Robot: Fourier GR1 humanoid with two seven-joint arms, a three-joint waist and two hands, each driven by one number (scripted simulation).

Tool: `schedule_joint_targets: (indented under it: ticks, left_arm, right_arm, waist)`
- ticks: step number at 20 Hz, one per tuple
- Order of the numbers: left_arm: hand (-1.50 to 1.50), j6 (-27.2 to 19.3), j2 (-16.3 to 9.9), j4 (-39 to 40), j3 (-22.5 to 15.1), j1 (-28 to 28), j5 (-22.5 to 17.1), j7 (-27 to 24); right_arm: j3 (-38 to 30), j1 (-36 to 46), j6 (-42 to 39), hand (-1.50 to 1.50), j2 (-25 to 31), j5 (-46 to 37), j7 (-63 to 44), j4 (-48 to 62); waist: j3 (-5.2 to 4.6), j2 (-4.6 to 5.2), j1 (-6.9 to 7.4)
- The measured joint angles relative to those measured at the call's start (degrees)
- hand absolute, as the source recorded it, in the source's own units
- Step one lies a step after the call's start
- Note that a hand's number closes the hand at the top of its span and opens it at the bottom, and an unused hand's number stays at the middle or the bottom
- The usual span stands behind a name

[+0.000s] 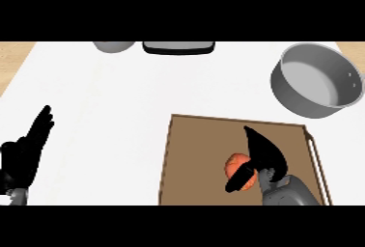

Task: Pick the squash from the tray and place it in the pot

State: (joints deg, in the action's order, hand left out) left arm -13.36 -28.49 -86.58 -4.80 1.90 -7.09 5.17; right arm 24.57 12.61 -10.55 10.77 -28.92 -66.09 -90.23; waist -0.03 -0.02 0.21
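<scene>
At 5 o'clock in the head view, nearest the lower edge, the right hand [262,153] sits over the brown tray [196,164]. Its fingers arch over the top of the orange squash [236,164] and the thumb lies across the squash's lower left side, so the hand is partly closed round it. Whether the curl is complete, or the squash has left the tray floor, cannot be told; part of the squash is hidden behind the hand.

Squash position: on the tray, right of its middle, under the right hand.

At 8 o'clock, near the left edge of the white desk [107,96], the left hand [25,152] rests with fingers straight and pointing up, holding nothing.

Step in hand, as judged: the grasp on the squash, lift not yet shown.

Next move calls for: finishing the curl, raising the squash clear of the tray's rim, then carrying it toward 1 o'clock to the grey pot [315,82], which stands close by the tray's far right corner, and lowering it through the open mouth before letting go.

At 12 o'clock, farthest off, a grey bowl [114,46] and a black-rimmed dish [178,47] are cut by the view's top.

Count: squash 1, tray 1, pot 1, bowl 1, dish 1, hands 2.
</scene>
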Motion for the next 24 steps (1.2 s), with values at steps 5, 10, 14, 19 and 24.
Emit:
schedule_joint_targets:
  ticks: [5, 10, 14, 19, 24]
  left_arm:
    - [0.00, 0.00, 1.34, -0.55, -0.11, -0.29, 1.42, 1.08]
    - [0.00, 1.69, 1.22, -1.18, 1.75, -0.39, 1.51, 1.97]
    - [0.00, 2.59, 1.93, -0.57, 2.57, 0.08, 2.23, 1.11]
    - [0.00, 2.63, 2.64, -0.80, 2.61, -0.15, 2.79, 1.45]
    - [0.00, 2.61, 2.86, -0.55, 2.80, 0.13, 2.78, 1.32]
  right_arm:
    - [-0.71, -0.40, -0.75, 1.50, -0.35, -0.90, 1.18, 0.35]
    - [-0.43, -0.35, -1.31, 1.50, -0.46, -4.22, 3.76, 1.31]
    - [-0.83, -0.74, -2.14, 1.50, -1.06, -5.25, 4.12, 0.26]
    - [2.22, -2.01, -7.54, 1.50, 4.66, -4.12, 15.05, -2.33]
    - [7.56, -2.46, -14.02, 1.50, 15.98, -3.18, 34.99, -8.51]
  waist:
    - [-0.22, -0.22, -0.18]
    - [-0.53, -0.51, -0.26]
    - [-0.45, -0.44, -0.26]
    - [-0.26, -0.35, -0.20]
    - [0.07, -0.31, -0.27]
